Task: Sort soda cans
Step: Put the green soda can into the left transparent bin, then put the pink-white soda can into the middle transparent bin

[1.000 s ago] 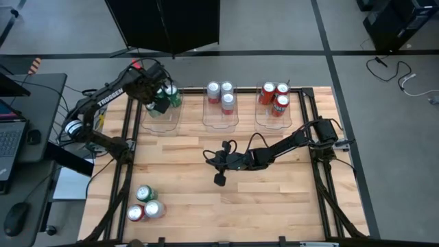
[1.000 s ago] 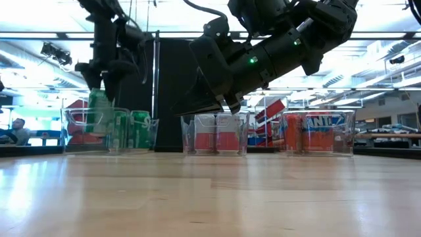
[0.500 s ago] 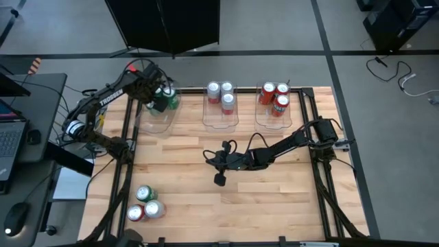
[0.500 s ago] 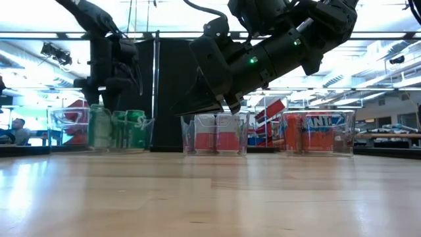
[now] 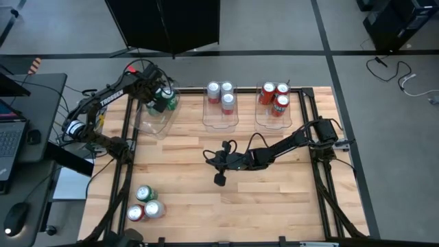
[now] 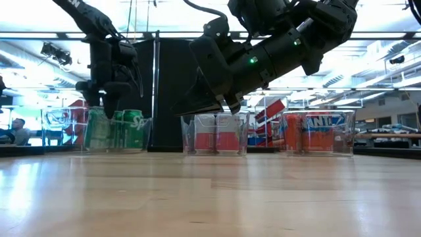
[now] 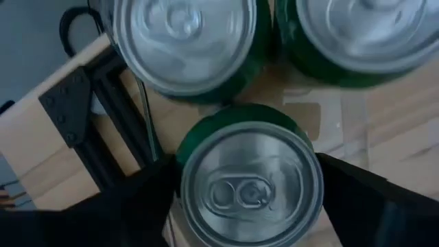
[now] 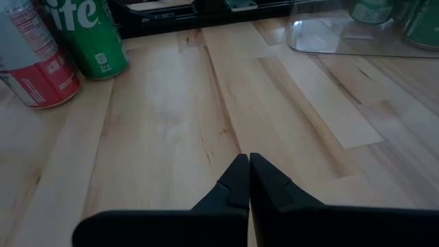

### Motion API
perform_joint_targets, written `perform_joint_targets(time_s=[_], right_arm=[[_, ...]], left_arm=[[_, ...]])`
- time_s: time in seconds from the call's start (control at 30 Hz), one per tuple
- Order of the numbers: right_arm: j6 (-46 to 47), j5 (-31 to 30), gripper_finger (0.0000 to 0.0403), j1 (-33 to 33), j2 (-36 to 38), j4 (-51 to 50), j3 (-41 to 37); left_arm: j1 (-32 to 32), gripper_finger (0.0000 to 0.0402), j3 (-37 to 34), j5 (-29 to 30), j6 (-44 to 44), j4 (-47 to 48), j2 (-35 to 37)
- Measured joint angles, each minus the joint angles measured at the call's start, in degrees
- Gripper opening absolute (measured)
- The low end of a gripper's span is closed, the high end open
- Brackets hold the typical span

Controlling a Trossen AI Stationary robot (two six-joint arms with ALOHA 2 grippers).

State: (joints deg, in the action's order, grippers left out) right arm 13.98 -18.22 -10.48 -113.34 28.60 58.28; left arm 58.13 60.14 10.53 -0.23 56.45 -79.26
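From above, my left gripper (image 5: 159, 98) hangs over the left bin (image 5: 155, 122), with three green cans (image 5: 169, 98) under it. The middle bin (image 5: 220, 120) has three silver-white cans (image 5: 227, 101), the right bin (image 5: 273, 121) three red cans (image 5: 279, 105). Three unsorted cans (image 5: 145, 204) wait at the near left corner: one green, one red, one silver-white. My right gripper (image 5: 219, 178) rests over the table centre.

From table height, the left gripper (image 6: 105, 105) stands just above the green cans (image 6: 115, 130) in their bin.

In my left wrist view, one green can (image 7: 248, 184) stands between my fingers (image 7: 130, 206), which look spread on either side of it; I cannot tell if they touch. Two more green cans (image 7: 185, 41) stand beside it.

In my right wrist view, the fingertips (image 8: 248, 180) are pressed together and hold nothing; a green can (image 8: 88, 34) and a silver-white one (image 8: 31, 65) stand ahead.

I judge these cans stiff but thin and smooth, perhaps slippery, so it is best to grip the side at mid height.
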Motion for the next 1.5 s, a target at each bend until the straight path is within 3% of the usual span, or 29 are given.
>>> perform_joint_targets(time_s=[0.1, 0.17, 0.43, 0.83, 0.97, 1.13, 1.27, 1.5], right_arm=[[0.00, -0.02, 0.0000, 0.00, 0.00, 0.00, 0.00], [0.00, -0.02, 0.0000, 0.00, 0.00, 0.00, 0.00], [0.55, -0.02, 0.0000, 0.01, 0.00, 0.00, 0.00], [0.42, -0.02, 0.0000, 0.04, 0.01, 0.00, 0.00], [0.20, -0.02, 0.0000, 0.31, 0.01, 0.00, 0.00], [-2.91, 3.43, 0.0000, 1.24, 0.01, 1.16, 0.00], [-3.56, 7.29, 0.0001, 1.41, 0.04, 4.95, 0.00], [-6.39, 7.44, 0.0015, -0.79, 0.04, 7.58, 1.99]], left_arm=[[-0.31, 0.0378, 0.03, 0.07, 0.09, -0.26, 0.02], [-0.83, 0.0389, 0.03, 0.40, 0.12, -0.35, 0.02], [-1.16, 0.0383, 1.36, 0.67, 0.39, 1.30, -0.01], [-2.54, 0.0359, 13.24, -0.81, 0.78, 14.50, 0.00], [-5.83, 0.0321, 13.87, -4.73, 2.90, 20.63, 0.00], [-14.13, 0.0234, 11.99, -3.55, 4.48, 21.73, 1.39], [-22.27, 0.0148, 9.18, -2.57, 4.55, 15.90, 4.80], [-35.03, 0.0026, -0.93, -2.56, 1.66, 1.18, 19.11]])
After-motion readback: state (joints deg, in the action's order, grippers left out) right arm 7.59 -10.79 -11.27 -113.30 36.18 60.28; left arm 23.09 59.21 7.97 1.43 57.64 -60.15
